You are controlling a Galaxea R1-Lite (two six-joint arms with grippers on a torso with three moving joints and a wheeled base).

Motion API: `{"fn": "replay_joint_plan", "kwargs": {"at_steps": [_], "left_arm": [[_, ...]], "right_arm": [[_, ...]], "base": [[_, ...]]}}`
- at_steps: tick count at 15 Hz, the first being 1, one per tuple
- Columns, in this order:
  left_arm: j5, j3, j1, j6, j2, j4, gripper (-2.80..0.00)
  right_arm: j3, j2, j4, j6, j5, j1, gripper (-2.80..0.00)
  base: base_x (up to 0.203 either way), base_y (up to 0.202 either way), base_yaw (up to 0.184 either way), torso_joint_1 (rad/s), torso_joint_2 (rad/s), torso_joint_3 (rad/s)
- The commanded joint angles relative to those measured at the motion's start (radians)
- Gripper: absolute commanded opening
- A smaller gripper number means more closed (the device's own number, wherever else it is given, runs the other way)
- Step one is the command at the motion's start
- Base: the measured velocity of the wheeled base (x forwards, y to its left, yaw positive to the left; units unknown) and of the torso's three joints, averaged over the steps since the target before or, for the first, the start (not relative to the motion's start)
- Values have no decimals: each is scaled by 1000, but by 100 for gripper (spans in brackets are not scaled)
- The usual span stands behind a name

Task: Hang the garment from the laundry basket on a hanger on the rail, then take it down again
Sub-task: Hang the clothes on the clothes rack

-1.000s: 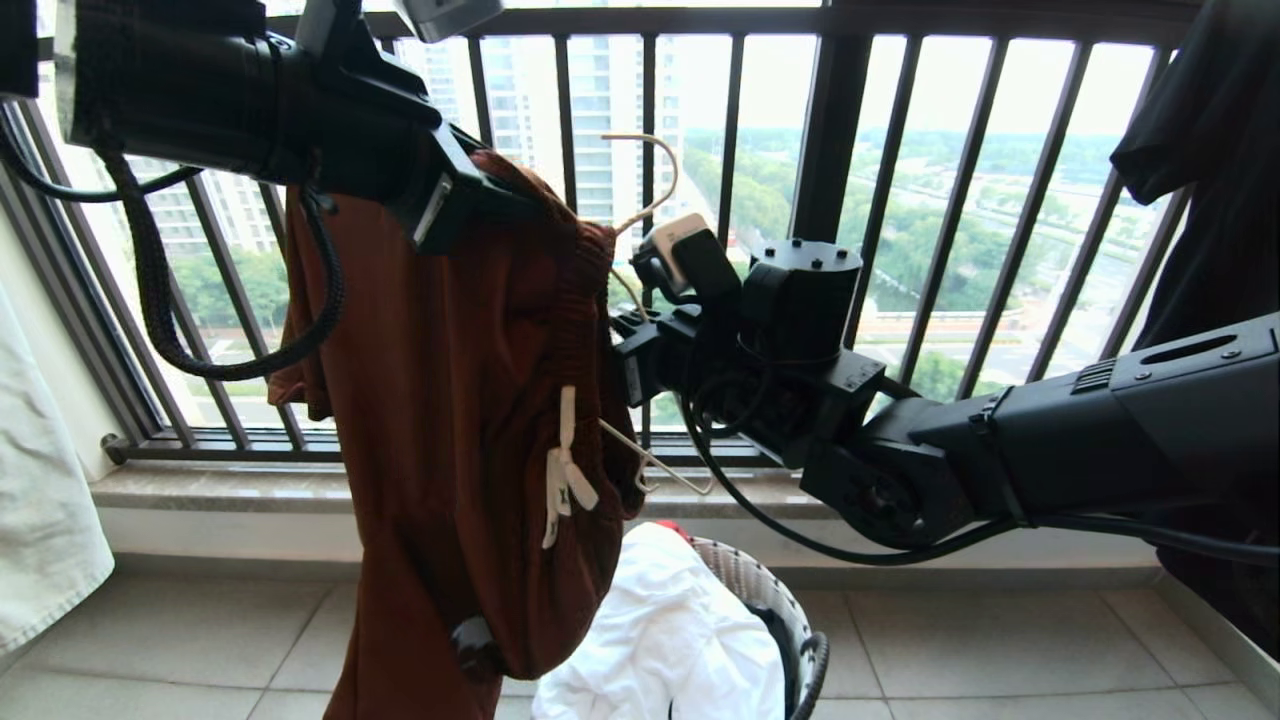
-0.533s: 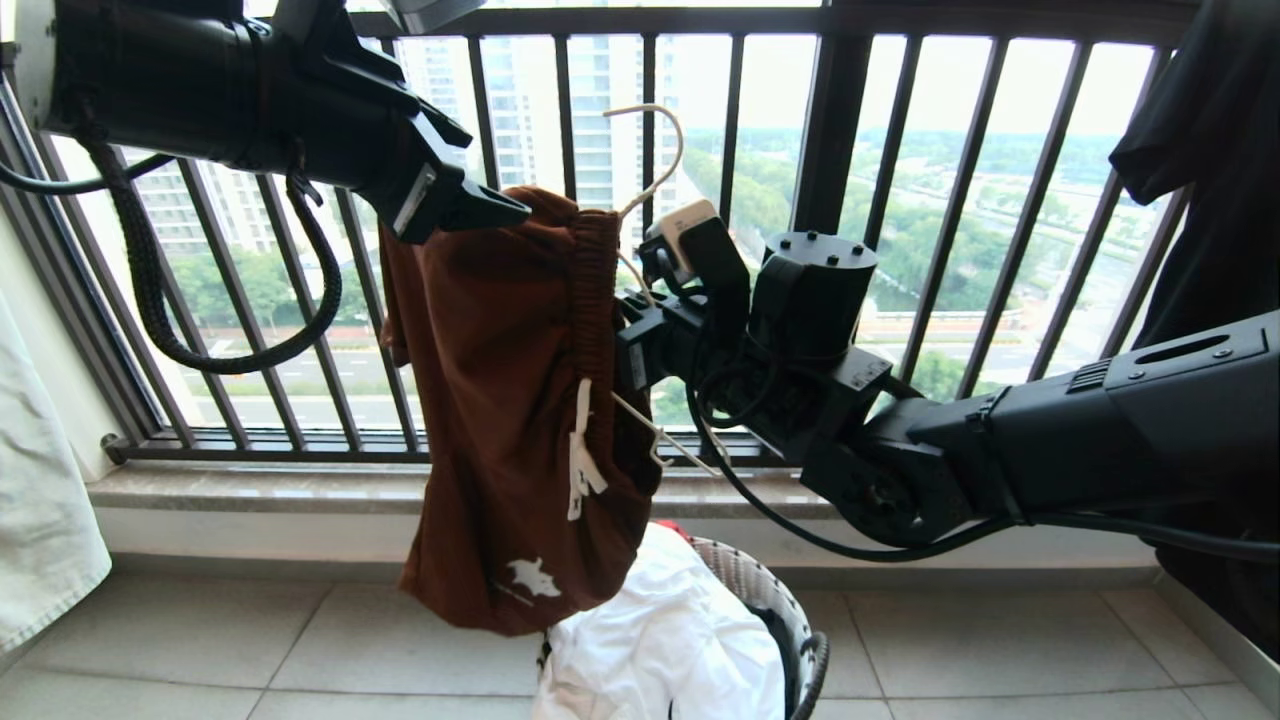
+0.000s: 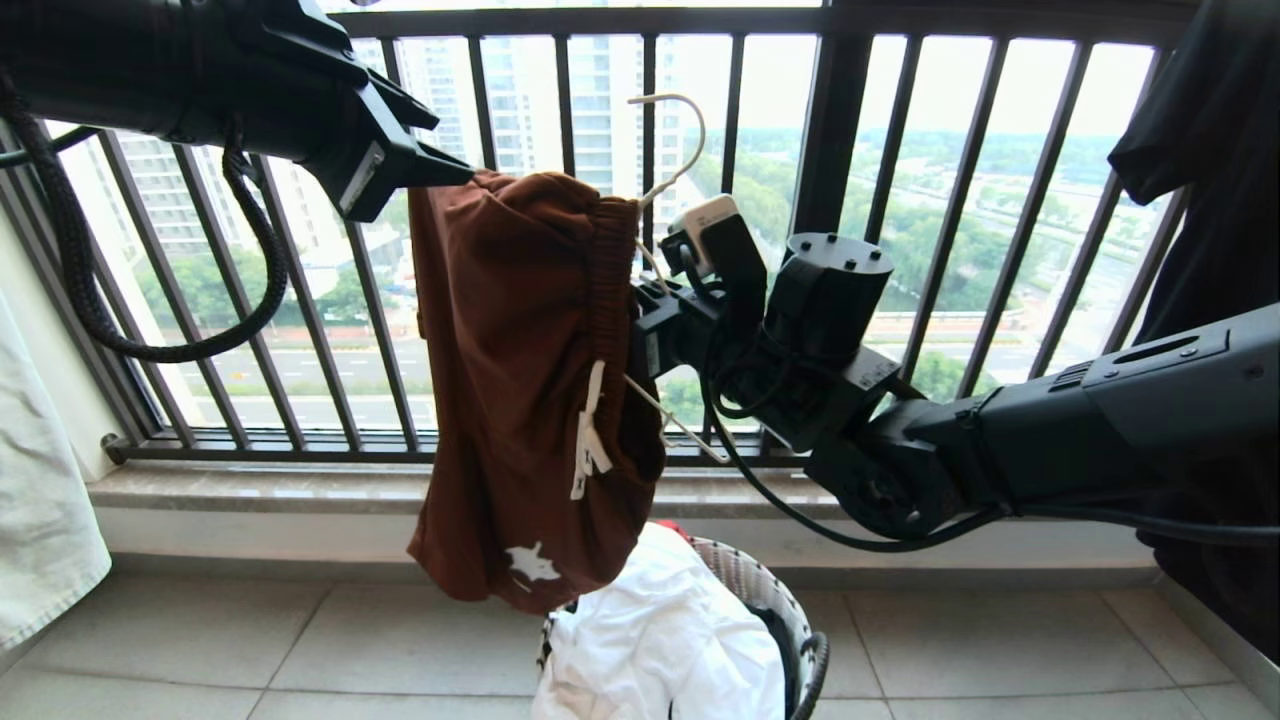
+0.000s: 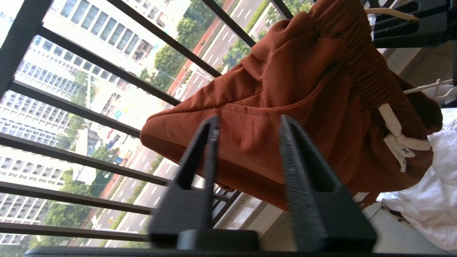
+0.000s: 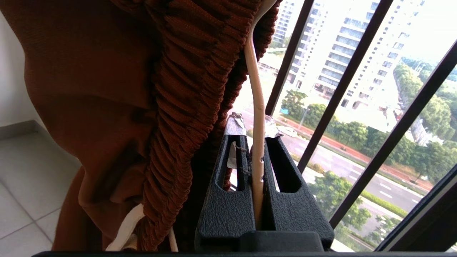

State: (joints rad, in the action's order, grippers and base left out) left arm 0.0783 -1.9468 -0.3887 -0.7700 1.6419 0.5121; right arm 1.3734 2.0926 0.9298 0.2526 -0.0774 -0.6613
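Head high; wrists near shorts (image 3: pixel 520 380)

Garment (image 3: pixel 520 380): soft matt rust-brown knit cloth, ribbed gathered waistband, white woven drawstring (image 3: pixel 590 435). Hanger (image 5: pixel 257 117): smooth cream coated wire. Right gripper (image 5: pixel 254 142) fingers (image 5: pixel 285 200): black, pebbled matt plastic. Laundry basket (image 3: pixel 790 620): dark wire rim, crumpled white cloth.

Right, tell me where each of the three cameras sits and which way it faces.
Head: high on the robot, facing the balcony railing; both arms, shorts.
Left wrist: behind the left gripper, its fingers either side of a shorts fold.
Right wrist: behind the right gripper, shut on the hanger.
All share shorts and railing.
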Motion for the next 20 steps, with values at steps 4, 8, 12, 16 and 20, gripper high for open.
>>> {"fn": "replay_joint_plan", "kwargs": {"at_steps": [4, 8, 12, 16, 20], "left_arm": [[-9, -1, -3, -76, -82, 194, -280], [-22, -9, -28, -92, -100, 279, -280], [-15, -10, -39, -110, -109, 282, 0], [62, -17, -21, -107, -66, 276, 0], [184, -17, -2, -33, -4, 263, 0]], "right_arm": [[-84, -26, 82, 31, 68, -7, -280], [-141, -44, 127, 55, 74, -68, -280], [-189, -60, 158, 81, 73, -112, -280], [-217, -80, 176, 93, 72, -132, -280], [-224, -85, 176, 99, 71, -135, -280]], "base": [[0, 0, 0, 0, 0, 0], [0, 0, 0, 0, 0, 0], [0, 0, 0, 0, 0, 0], [0, 0, 0, 0, 0, 0], [0, 0, 0, 0, 0, 0]]}}
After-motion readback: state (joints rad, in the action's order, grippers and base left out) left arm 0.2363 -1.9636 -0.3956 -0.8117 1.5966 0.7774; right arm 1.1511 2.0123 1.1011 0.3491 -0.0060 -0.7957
